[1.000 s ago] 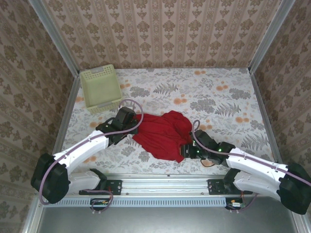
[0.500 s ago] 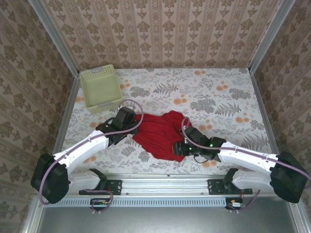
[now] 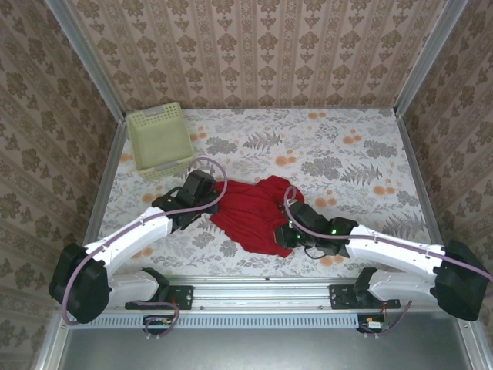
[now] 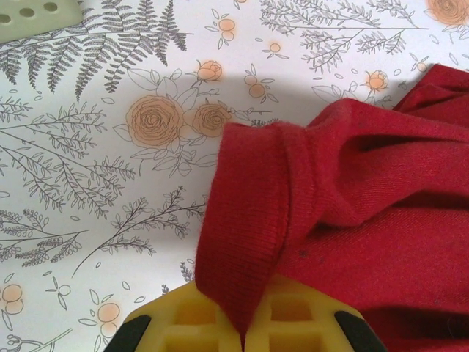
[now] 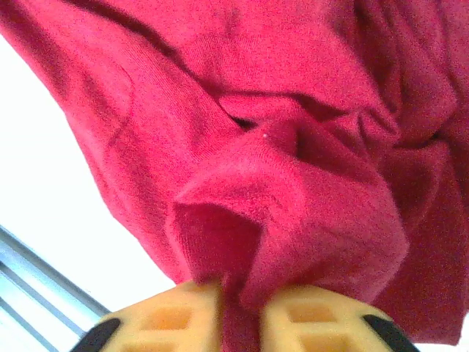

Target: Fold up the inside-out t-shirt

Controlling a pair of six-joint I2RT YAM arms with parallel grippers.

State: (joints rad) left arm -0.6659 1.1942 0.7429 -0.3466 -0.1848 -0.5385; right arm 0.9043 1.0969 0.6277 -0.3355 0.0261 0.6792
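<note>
The inside-out t-shirt is a crumpled red heap in the middle of the flowered table. My left gripper sits at its upper left edge, shut on a ribbed red hem that runs down between its yellow fingers. At the heap's lower right edge, my right gripper has a bunched fold of red cloth pinched between its yellow fingers, and the cloth fills the narrow gap between them.
A pale yellow-green perforated basket stands at the back left corner, and its corner shows in the left wrist view. Patterned walls close the table on three sides. A metal rail runs along the near edge.
My right gripper has moved left onto the shirt's lower right edge and closed on a fold of it. The left gripper has kept its place and its hold.
</note>
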